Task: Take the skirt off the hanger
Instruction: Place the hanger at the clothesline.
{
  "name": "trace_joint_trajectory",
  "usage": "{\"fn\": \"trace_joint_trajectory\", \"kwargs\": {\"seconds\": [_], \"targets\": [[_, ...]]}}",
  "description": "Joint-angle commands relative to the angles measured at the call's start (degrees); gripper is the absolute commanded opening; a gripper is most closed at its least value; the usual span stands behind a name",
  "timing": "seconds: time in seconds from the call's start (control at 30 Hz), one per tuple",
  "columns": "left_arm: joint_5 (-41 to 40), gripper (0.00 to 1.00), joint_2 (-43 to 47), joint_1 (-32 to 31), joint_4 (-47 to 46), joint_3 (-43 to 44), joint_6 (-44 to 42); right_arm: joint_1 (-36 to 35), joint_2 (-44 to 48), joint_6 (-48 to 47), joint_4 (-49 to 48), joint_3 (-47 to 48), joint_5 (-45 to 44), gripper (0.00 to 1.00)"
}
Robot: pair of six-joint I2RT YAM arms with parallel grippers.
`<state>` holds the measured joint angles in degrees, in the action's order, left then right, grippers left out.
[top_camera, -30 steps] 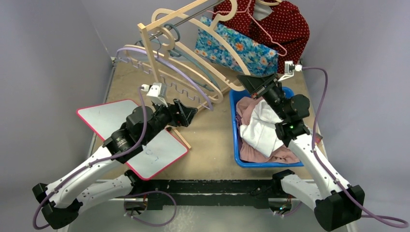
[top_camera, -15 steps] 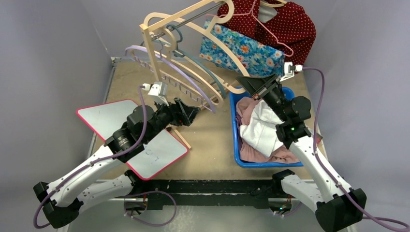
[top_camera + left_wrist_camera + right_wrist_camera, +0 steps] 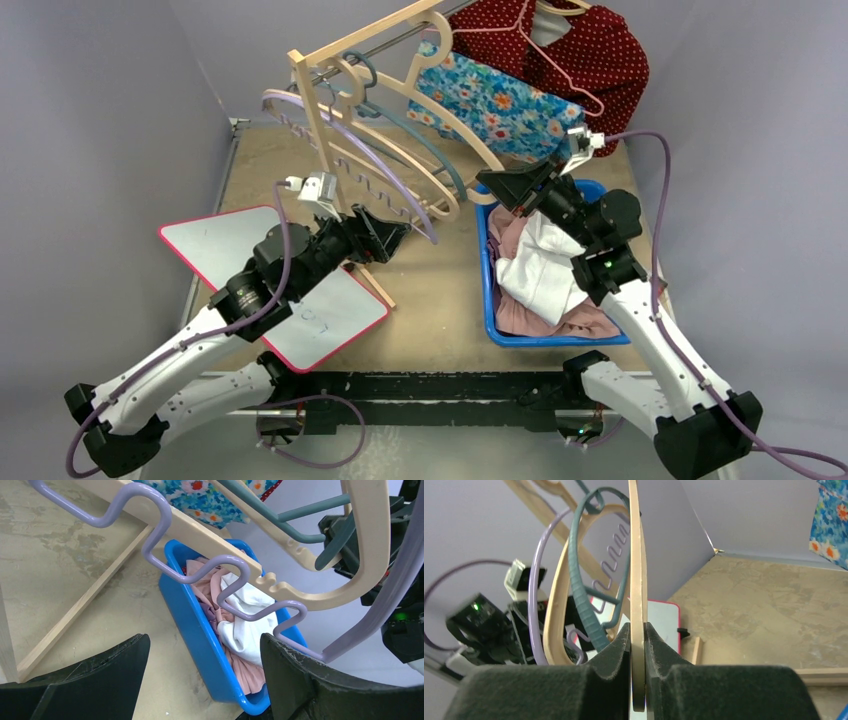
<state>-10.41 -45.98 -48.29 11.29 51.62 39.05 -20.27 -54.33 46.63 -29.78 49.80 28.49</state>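
Grey booth walls are closing in on a scuffed brown table (image 3: 440,290), where a wooden rack (image 3: 312,115) is leaning over with several hangers dangling from its rod. On the rod's far right, a blue floral skirt (image 3: 495,105) is hanging on a pink wire hanger (image 3: 638,555), not yet off it, above the far end of a blue bin (image 3: 487,290).

The right gripper (image 3: 500,185) is reaching up from over the bin and clamping the lower tip of a cream wooden hanger; in the right wrist view its two fingers (image 3: 616,645) are pressing on either side of the thin edge.

The left gripper (image 3: 385,235) is hovering above the table, just beside the low end of a lavender wavy hanger (image 3: 367,627), with its jaws spread wide and nothing between them.

A teal hanger (image 3: 579,595) is hanging between the lavender wavy hanger and the cream wooden hanger. A red polka-dot garment (image 3: 590,50) is hanging on another cream hanger behind the skirt. The bin is holding a white garment (image 3: 535,265) lying on pink ones. A red-edged whiteboard (image 3: 225,240) is lying flat on the left of the table, partly under the left arm.
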Motion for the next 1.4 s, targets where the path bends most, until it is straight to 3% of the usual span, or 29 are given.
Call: {"fn": "trace_joint_trajectory", "kwargs": {"seconds": [0.0, 0.33, 0.67, 0.87, 1.37], "targets": [[1.00, 0.80, 1.00, -0.05, -2.41, -0.68, 1.60, -1.28, 0.65, -12.12, 2.74, 2.14, 5.07, 0.13], [-0.07, 0.79, 2.62, -0.05, -0.83, -1.61, 2.99, -2.94, 0.84, -24.52, 10.58, 4.64, 3.88, 0.13], [0.43, 0.79, 1.27, -0.07, -2.04, -1.61, 3.73, -3.00, -4.15, -25.75, 19.20, 13.54, -2.27, 0.15], [0.51, 0.79, 0.86, 0.00, -2.30, -2.07, 3.55, -3.37, -6.31, -29.37, 20.31, 16.94, 4.59, 0.14], [0.70, 0.80, 0.57, -0.03, -2.63, -2.21, 2.88, -12.93, -6.18, -41.88, 26.92, 17.45, 0.35, 0.13]]}}
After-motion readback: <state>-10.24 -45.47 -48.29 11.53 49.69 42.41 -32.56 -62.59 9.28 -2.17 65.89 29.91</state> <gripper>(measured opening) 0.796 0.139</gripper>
